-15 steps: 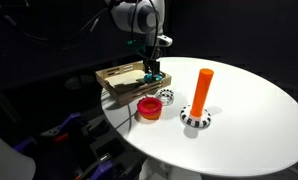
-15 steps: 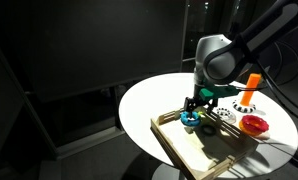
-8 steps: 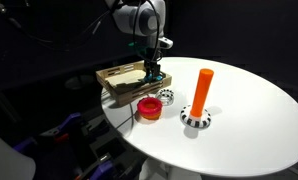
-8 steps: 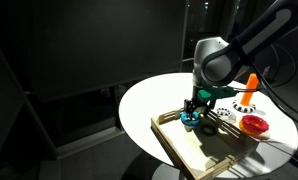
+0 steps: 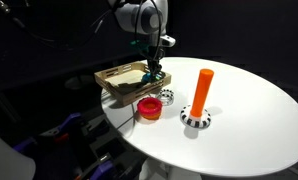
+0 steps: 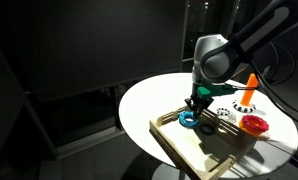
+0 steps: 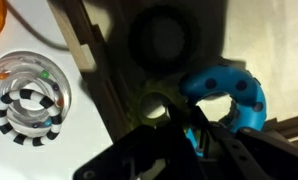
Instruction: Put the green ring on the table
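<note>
My gripper [image 5: 152,76] hangs point-down over the wooden tray [image 5: 117,82], its tips low at the tray's edge nearest the other pieces. In the wrist view the fingers [image 7: 201,138] are dark shapes in shadow, and I cannot tell whether they are parted or closed on anything. Right at their tips sits the green ring [image 7: 154,104], inside the tray, just beside its wooden rim [image 7: 87,55] and close against the spotted blue ring [image 7: 227,95]. I cannot tell whether the two rings touch. The blue ring [image 6: 189,121] also shows under my gripper [image 6: 196,106] in an exterior view. Outside the rim, on the white table [image 5: 249,120], lies a black-and-white striped ring [image 7: 26,96]. Further out stand a thick red ring [image 5: 148,107] and an upright orange peg [image 5: 202,88] on a striped base.
</note>
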Robot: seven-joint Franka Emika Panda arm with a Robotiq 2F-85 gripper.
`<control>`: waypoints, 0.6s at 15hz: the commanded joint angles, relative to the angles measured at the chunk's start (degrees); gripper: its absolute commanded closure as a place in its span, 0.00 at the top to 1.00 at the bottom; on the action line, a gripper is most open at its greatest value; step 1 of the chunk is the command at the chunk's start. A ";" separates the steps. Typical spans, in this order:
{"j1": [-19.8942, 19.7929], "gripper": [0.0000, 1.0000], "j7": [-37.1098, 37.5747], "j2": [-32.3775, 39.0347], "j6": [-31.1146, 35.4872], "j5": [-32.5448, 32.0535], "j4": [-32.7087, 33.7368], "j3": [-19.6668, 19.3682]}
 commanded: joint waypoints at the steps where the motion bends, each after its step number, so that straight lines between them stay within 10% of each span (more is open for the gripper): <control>1: -0.20 0.04 -0.20 -1.49 -1.37 1.70 0.29 -0.32; 9: -2.28 0.04 -1.92 -8.54 -1.08 5.64 -1.13 0.77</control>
